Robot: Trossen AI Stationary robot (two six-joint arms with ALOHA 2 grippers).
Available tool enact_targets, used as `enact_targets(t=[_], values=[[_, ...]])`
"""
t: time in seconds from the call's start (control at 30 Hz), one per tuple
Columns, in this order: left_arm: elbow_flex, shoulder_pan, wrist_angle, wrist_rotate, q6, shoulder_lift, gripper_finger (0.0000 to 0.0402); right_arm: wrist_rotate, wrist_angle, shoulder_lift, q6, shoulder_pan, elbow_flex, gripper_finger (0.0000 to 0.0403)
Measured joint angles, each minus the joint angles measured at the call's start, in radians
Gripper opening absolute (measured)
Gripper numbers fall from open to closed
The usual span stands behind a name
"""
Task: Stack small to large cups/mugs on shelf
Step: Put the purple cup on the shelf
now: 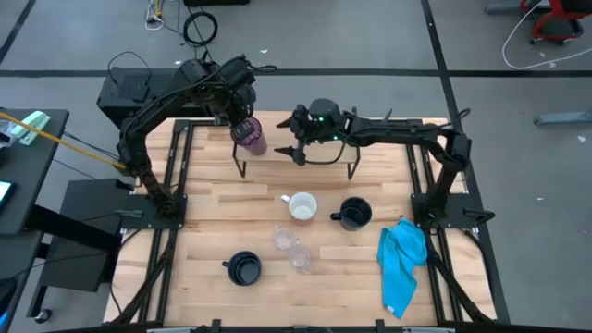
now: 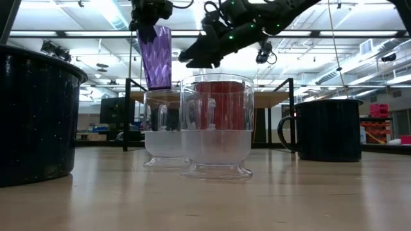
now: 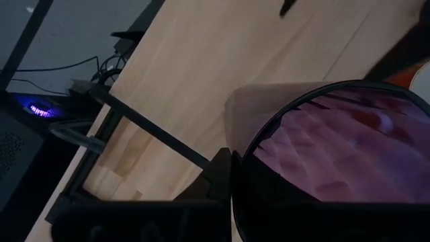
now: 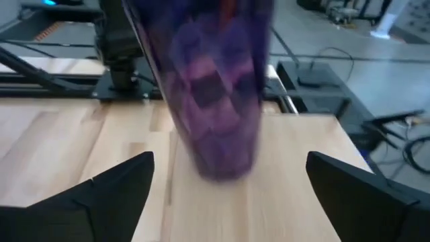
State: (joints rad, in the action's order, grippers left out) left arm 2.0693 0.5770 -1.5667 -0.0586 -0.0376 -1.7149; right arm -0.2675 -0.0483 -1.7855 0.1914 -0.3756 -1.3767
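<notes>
My left gripper [image 1: 242, 120] is shut on the translucent purple tumbler [image 1: 252, 139] over the left end of the shelf [image 1: 296, 139], a light plank on thin black legs. In the low view the tumbler [image 2: 156, 58] hangs upright below the gripper [image 2: 149, 22], its base close over the plank. My right gripper [image 1: 298, 153] is open and empty over the shelf's middle. It faces the tumbler [image 4: 208, 87], with its fingers standing apart on either side. Two clear cups [image 1: 291, 248], a white mug [image 1: 302, 206] and two black mugs [image 1: 353, 214] [image 1: 243, 268] stand on the table. My left gripper holds the tumbler at its rim [image 3: 245, 158], coming from above and pointing down. One finger [image 3: 222, 178] lies against the outside of the rim; the other finger does not show plainly. The tumbler hangs upright, mouth up. I cannot tell whether its base touches the plank.
A blue cloth [image 1: 402, 264] lies at the table's near right. In the low view the clear cups [image 2: 217, 125] stand close in front, with black mugs at left [image 2: 35, 115] and right [image 2: 327, 128]. The shelf's right half [image 1: 379, 139] is bare.
</notes>
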Motion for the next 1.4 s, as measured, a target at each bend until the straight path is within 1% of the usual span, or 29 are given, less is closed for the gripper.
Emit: enact_targets(t=[0.5,0.73,0.87,1.07,1.27,1.4], values=[[0.0,0.0,0.002,0.0,0.006,0.0,0.0012,-0.027,0.01,-0.186,0.035,0.018,-0.171,0.0399],[0.0,0.0,0.007,0.0,0.007,0.0,0.0017,-0.026,0.001,-0.237,0.047,0.025,-0.242,0.0396],[0.0,0.0,0.013,0.002,0.008,0.0,0.0012,-0.025,-0.004,-0.273,0.043,0.027,-0.283,0.0394],[0.0,-0.001,0.011,0.003,0.008,0.0,0.0016,-0.022,-0.037,-0.289,0.055,0.037,-0.288,0.0388],[0.0,-0.001,0.009,0.003,0.002,0.0,0.0012,-0.023,-0.042,-0.289,0.057,0.037,-0.287,0.0353],[0.0,-0.001,0.009,0.003,0.004,0.0,0.002,-0.023,-0.044,-0.288,0.055,0.037,-0.287,0.0353]])
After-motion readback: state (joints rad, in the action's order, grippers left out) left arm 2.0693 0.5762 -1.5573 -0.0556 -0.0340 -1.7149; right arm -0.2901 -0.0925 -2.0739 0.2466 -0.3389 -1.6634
